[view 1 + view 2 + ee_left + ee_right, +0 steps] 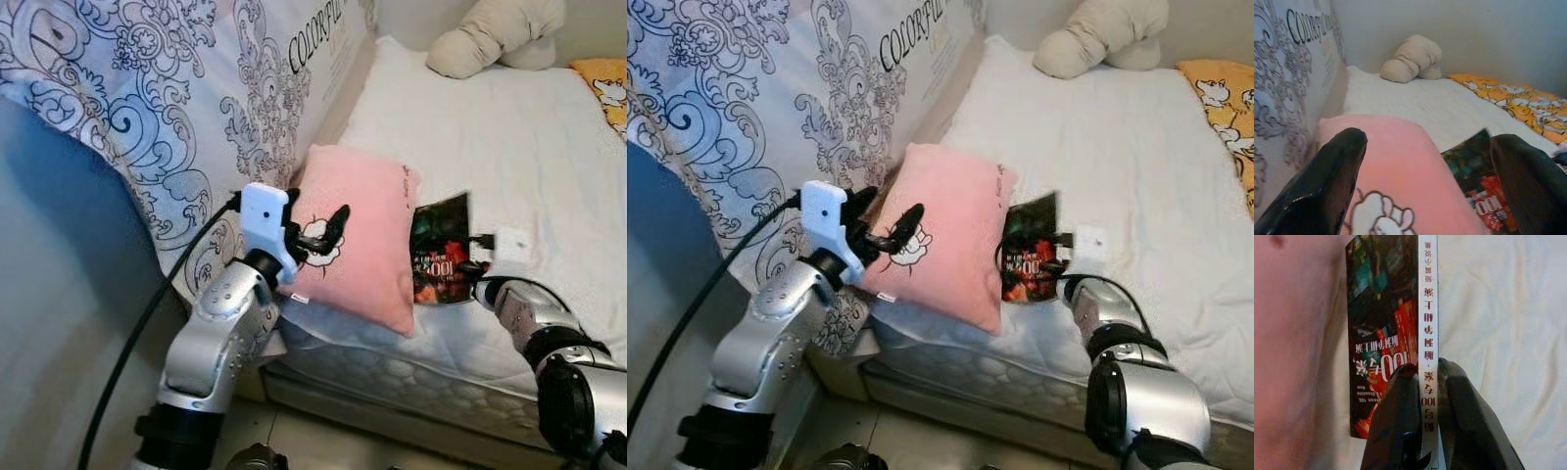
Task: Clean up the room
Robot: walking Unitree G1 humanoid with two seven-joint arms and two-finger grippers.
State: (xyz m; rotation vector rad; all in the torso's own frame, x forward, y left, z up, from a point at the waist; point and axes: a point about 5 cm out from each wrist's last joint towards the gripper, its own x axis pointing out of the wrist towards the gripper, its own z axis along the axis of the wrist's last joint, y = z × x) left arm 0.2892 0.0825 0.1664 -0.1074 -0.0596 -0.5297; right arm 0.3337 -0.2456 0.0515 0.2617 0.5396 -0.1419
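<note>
A pink pillow [358,235] with a white cartoon print lies at the near left edge of the white bed [509,147]. My left gripper [315,217] hovers open just over the pillow's left part, its fingers [1327,181] spread wide with nothing between them. Right of the pillow is a dark book [441,250] with a red and green cover, its left edge against the pillow. My right gripper [1428,396] is shut on the book's white spine near the bed's front edge.
A tall patterned mattress or quilt [176,88] leans along the bed's left side. A beige plush toy [495,34] lies at the head of the bed, and an orange printed cloth [607,83] at the far right. Floor shows below the bed.
</note>
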